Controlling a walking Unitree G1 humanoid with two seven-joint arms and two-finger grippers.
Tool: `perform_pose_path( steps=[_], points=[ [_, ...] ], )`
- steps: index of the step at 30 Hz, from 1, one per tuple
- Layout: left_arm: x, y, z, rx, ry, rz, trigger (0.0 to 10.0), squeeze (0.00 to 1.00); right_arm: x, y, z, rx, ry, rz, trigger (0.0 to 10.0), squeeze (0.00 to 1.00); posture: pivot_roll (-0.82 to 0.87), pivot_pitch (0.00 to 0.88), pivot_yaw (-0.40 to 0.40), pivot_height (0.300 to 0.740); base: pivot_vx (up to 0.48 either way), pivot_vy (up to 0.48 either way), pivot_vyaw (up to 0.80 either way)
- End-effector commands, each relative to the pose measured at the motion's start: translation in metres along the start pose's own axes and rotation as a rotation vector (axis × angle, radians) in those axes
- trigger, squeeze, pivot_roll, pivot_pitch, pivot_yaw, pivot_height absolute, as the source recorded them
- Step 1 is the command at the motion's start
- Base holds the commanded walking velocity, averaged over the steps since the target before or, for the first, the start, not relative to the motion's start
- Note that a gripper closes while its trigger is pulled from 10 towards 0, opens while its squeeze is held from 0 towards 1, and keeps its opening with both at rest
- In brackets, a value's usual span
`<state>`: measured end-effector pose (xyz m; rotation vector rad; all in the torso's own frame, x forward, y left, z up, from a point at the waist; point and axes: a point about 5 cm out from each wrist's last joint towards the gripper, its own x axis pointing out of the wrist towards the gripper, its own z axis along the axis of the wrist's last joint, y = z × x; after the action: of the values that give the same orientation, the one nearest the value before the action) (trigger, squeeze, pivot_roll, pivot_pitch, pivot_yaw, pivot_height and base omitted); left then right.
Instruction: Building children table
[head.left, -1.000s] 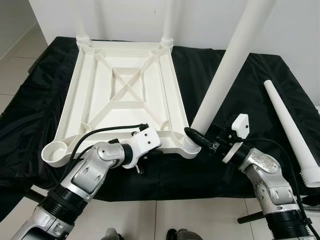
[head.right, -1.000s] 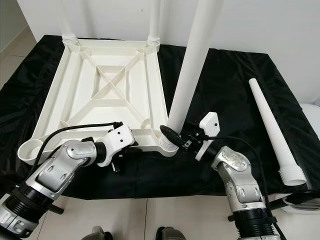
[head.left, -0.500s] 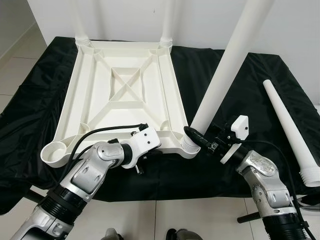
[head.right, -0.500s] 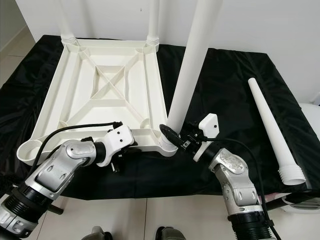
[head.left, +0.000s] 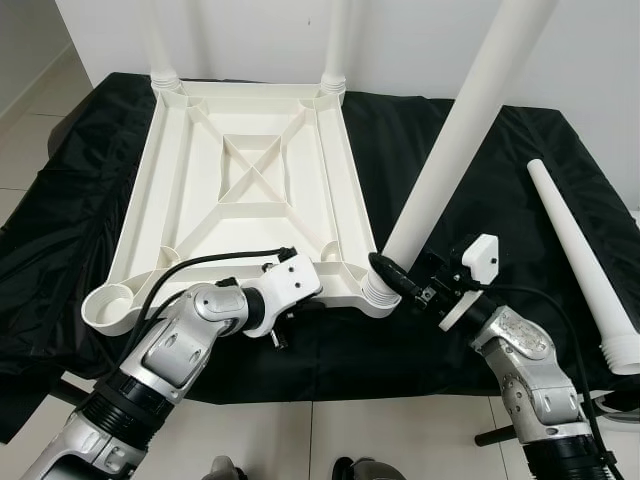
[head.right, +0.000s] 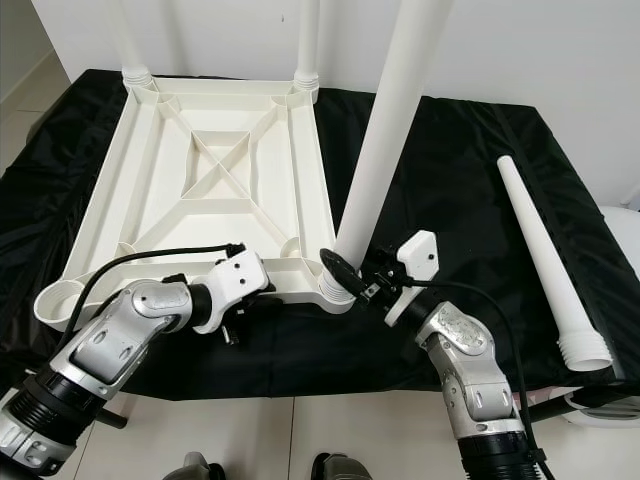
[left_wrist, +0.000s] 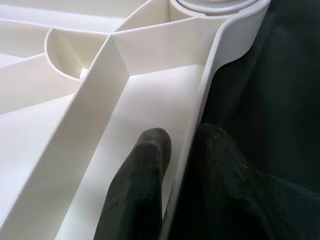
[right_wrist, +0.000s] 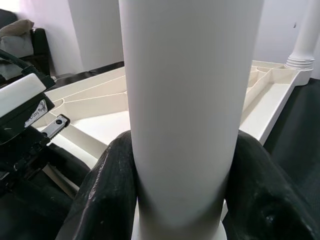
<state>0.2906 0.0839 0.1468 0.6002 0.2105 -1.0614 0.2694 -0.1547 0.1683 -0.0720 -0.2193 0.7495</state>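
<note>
Right wrist view: right hand clamps the white leg; left hand pinches the tabletop rim; seat leg upright in near-right corner socket

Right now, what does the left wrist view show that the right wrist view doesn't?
Left wrist view: the left claw pinching the tabletop's near rim, one finger inside, one outside against the black cloth.

Right wrist view: the right claw clamped around the leg just above its base, and a fitted far leg.

Both: the upturned white tabletop and its ribs.
</note>
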Motion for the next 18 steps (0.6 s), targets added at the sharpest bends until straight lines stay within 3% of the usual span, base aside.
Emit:
perform_pose_path(
  steps=[1,18],
  points=[
    [-0.003,0.003,0.009,0.036,-0.019,0.011,10.0,0.0,-0.008,0.002,-0.017,0.042,0.088,-0.029,10.0,0.0,-0.06,0.137,-0.02,0.74,0.0,0.0,0.0],
    [-0.003,0.016,0.006,-0.054,0.017,0.095,10.0,0.0,-0.009,0.009,-0.012,0.038,0.044,-0.078,10.0,0.0,-0.06,0.135,-0.017,0.74,0.0,0.0,0.0]
  ],
)
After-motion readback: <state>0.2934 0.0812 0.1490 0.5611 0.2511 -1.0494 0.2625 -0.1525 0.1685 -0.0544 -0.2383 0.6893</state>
